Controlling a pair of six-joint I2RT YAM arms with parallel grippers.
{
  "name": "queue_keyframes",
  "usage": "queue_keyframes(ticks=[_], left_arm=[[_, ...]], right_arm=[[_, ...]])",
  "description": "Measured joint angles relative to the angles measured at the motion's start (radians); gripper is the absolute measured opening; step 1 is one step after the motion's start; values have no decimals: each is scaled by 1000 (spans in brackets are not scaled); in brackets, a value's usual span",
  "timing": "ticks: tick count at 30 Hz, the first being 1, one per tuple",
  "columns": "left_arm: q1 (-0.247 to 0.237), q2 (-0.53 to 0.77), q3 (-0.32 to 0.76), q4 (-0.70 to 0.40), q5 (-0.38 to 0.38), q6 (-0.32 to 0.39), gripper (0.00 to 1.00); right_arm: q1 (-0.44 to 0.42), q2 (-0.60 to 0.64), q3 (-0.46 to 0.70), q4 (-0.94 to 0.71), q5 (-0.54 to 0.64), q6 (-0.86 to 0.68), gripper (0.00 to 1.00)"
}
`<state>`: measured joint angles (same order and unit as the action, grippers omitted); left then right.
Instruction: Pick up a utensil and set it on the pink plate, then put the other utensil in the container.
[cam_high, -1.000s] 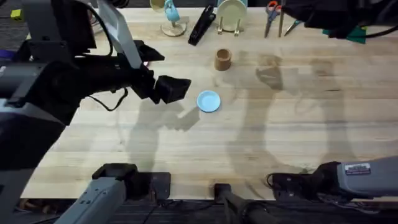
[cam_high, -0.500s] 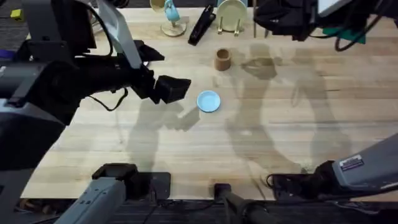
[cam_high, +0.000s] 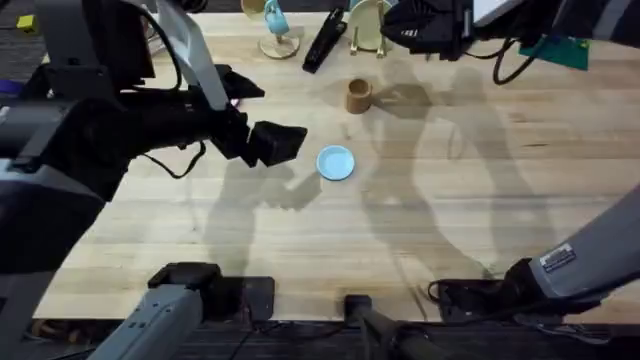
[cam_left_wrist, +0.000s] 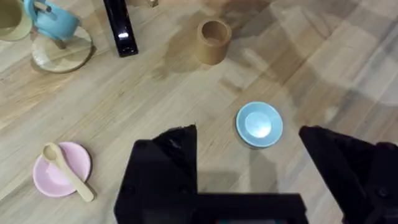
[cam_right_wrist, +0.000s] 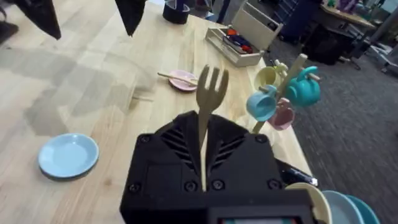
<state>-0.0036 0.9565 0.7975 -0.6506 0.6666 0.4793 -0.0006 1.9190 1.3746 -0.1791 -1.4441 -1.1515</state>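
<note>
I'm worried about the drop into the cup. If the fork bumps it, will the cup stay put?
Probably not firmly. The cup is small, open-topped and looks empty, so likely light and apt to slide. It looks about as wide as tall, so tipping seems less likely. The fork is slim wood, likely stiff.

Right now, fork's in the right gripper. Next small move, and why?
Probably carry the right gripper, shut on the wooden fork, over the tan cup and lower it in. The spoon already lies on the pink plate, so only the fork remains.
</note>
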Motion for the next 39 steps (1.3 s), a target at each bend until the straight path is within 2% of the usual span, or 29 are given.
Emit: queue_keyframes(ticks=[39], left_arm=[[0,0,0,0,0,0,993]], right_arm=[[77,226,1,158,0,27,33]])
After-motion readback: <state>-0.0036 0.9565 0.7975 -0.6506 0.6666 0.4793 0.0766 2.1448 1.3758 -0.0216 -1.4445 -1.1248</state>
